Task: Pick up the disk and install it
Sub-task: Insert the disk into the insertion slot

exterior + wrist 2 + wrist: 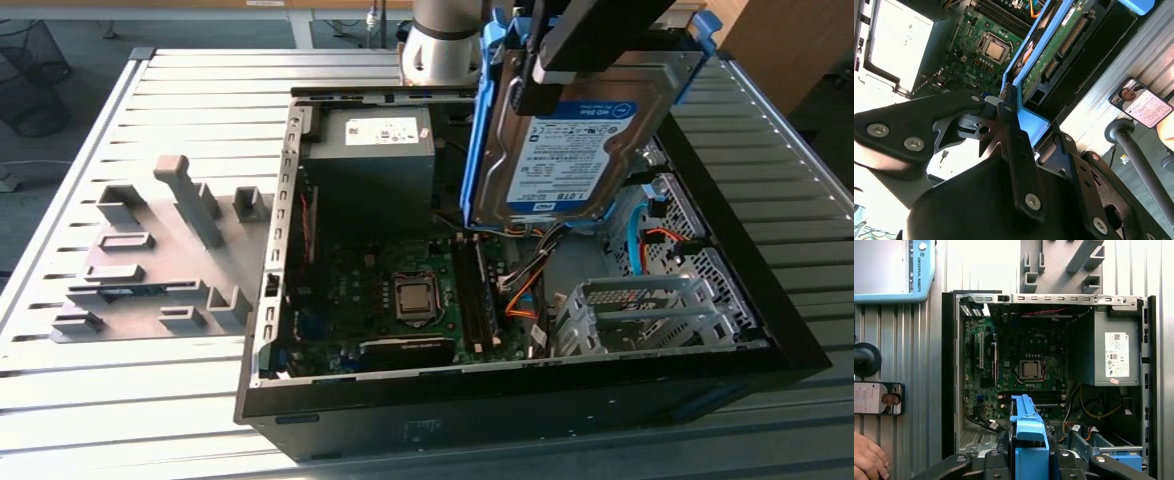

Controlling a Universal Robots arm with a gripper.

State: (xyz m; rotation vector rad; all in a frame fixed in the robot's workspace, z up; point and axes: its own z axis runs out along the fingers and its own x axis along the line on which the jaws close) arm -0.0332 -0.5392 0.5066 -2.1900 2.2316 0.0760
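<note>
The disk [574, 150], a silver hard drive with a blue-and-white label in a bright blue carrier frame, hangs tilted above the open computer case [787, 330], over its far right part. My gripper [561, 85] is shut on the disk's upper edge. In the second wrist view the gripper [1004, 107] clamps the blue carrier [1031, 122], and the drive is seen nearly edge-on. In the first wrist view the blue carrier [1029, 435] stands between the black fingers [999, 462], above the case interior.
Inside the case lie a motherboard [400, 300], a dark-grey box with a white sticker [374, 160] and a metal drive cage [641, 310]. A grey fixture rack [147, 250] sits on the slatted table [134, 400]. A person's hand [866, 460] and a phone [879, 397] are beside the case.
</note>
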